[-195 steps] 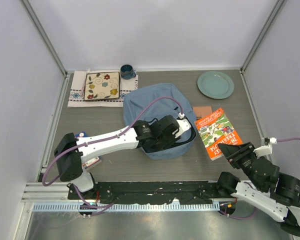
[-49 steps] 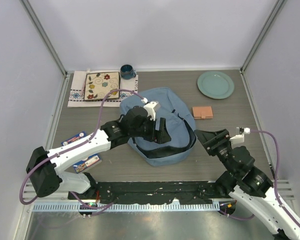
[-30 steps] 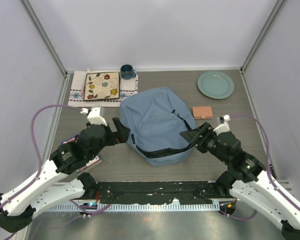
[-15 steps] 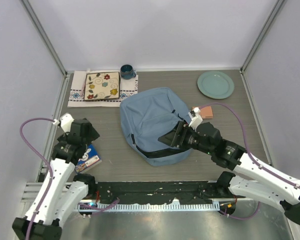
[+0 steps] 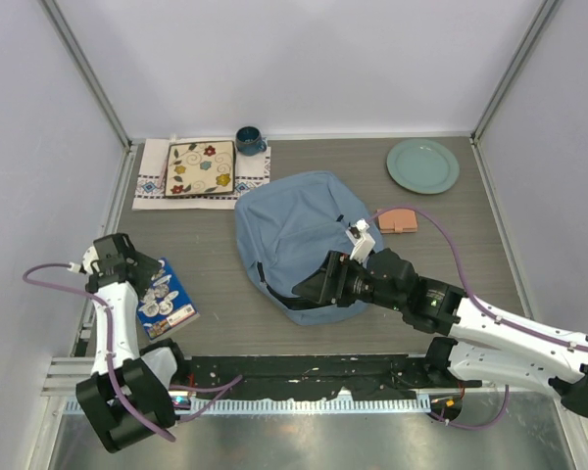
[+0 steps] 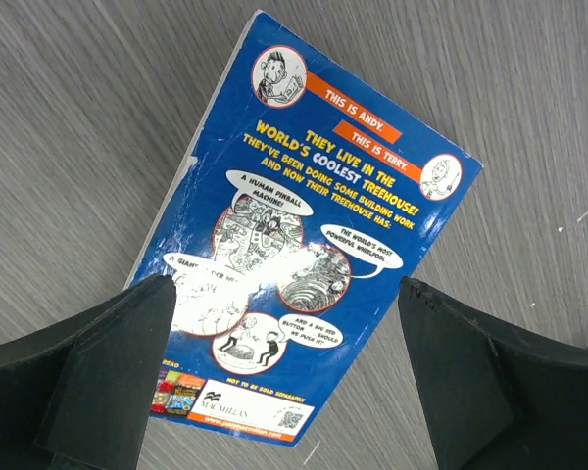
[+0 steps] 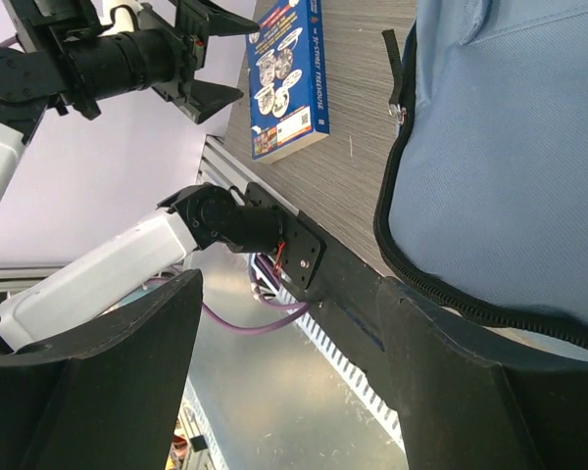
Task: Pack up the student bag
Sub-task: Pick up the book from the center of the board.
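Note:
The student bag (image 5: pixel 296 230), dusty-blue with a dark zipper line along its near edge, lies in the middle of the table; its fabric fills the right of the right wrist view (image 7: pixel 514 147). A blue paperback (image 5: pixel 167 300) lies flat at the near left, back cover up (image 6: pixel 304 245). My left gripper (image 5: pixel 145 274) hovers just above it, open, fingers spread narrower than the book (image 6: pixel 284 289), touching nothing. My right gripper (image 5: pixel 312 286) hangs open over the bag's near edge (image 7: pixel 289 284) with nothing between its fingers.
A green plate (image 5: pixel 423 164) sits far right and a small brown wallet-like thing (image 5: pixel 400 219) beside the bag. At the far left a floral tile (image 5: pixel 200 168) rests on a cloth (image 5: pixel 153 184), next to a blue mug (image 5: pixel 249 140). A black rail (image 5: pixel 304 372) edges the near side.
My left arm swung off the bag to the near left, over the blue book. My right arm reached left to the bag's near edge. The orange book beside the bag earlier no longer shows.

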You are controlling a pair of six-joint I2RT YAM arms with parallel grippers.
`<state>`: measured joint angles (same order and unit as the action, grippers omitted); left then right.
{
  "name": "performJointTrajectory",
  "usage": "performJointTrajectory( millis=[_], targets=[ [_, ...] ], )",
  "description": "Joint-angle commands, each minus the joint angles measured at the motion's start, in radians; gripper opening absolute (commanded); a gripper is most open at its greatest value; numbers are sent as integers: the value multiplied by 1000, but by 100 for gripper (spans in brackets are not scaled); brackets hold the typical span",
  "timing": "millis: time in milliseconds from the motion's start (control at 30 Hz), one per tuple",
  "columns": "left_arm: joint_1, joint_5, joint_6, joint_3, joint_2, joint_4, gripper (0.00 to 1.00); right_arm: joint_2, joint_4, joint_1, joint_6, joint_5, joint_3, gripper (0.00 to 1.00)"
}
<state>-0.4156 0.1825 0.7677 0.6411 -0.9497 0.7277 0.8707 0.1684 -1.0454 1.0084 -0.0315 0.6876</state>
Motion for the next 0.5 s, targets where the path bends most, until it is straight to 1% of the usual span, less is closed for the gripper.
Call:
performJointTrajectory(
  millis=[0, 67, 167, 200, 267, 367, 400, 467],
  targets=[
    [-9, 29, -7, -23, -14, -80, 100, 8, -72, -5, 12, 25, 29, 77],
    [-9, 87, -1, -2, -3, -50, 99, 25, -79, -8, 13, 24, 32, 77],
    [-9, 199, -24, -1, 83, -71, 100, 43, -87, -10, 19, 22, 35, 77],
    [-9, 213, -24, -15, 118, -80, 100, 48, -95, -11, 27, 24, 27, 77],
    [-9, 233, -13, -34, 134, -97, 100, 59, -119, -13, 36, 21, 17, 77],
    [-9, 239, 8, -43, 95, -97, 99, 76, -127, -15, 44, 13, 18, 77],
    [-9, 268, 18, -29, 76, -91, 100, 82, -127, -15, 44, 13, 24, 78],
    [-9, 290, 41, -17, 3, -74, 99, 85, -127, -18, 47, 15, 24, 78]
  ],
)
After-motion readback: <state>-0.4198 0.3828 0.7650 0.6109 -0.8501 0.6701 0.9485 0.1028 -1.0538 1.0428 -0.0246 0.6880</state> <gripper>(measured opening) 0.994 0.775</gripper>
